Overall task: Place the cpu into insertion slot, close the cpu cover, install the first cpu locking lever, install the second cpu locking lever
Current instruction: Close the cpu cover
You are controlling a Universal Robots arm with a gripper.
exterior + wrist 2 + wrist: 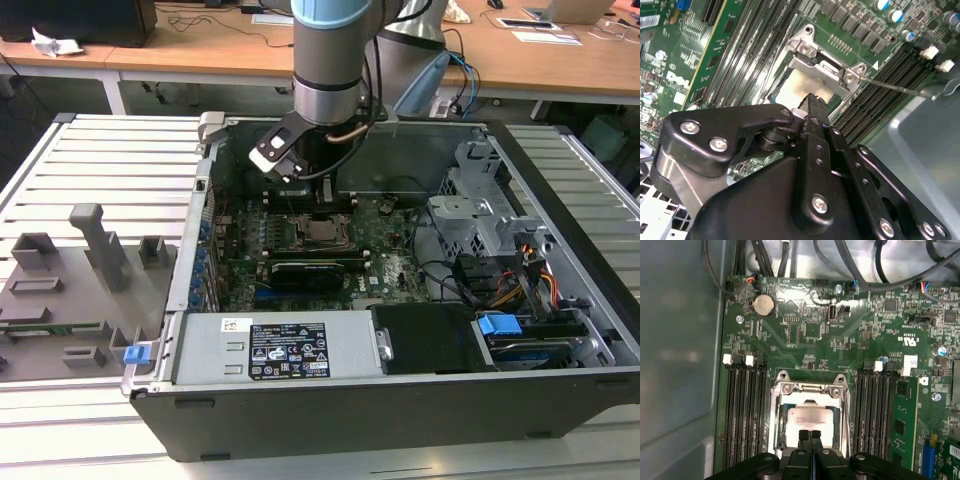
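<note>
arm (330,60): upright over the open computer case (350,425) in the exterior view, wrist lowered inside it, above the green motherboard (810,335).
gripper (810,434): narrow, the two fingers (803,436) pressed side by side with only a hairline between them; tips low over one edge of the cpu.
contact: cannot tell whether the tips touch the cpu or just hang above it.
cpu (807,419): seated in the insertion slot (776,390), silvery top facing up, square to the slot.
cpu cover (811,388): lying flat over the slot, with the cpu showing through the middle window; screwed end on the side away from the fingertips.
locking lever (890,86): thin metal rod, leaving a corner of the cover and passing above the memory slots (742,410) in the second wrist view; latched or free, cannot tell.
memory slots: long black rows on both sides of the insertion slot, parallel to its edges.
coin battery (764,305): on the motherboard, well apart from the slot, near the black cables (850,270).
</note>
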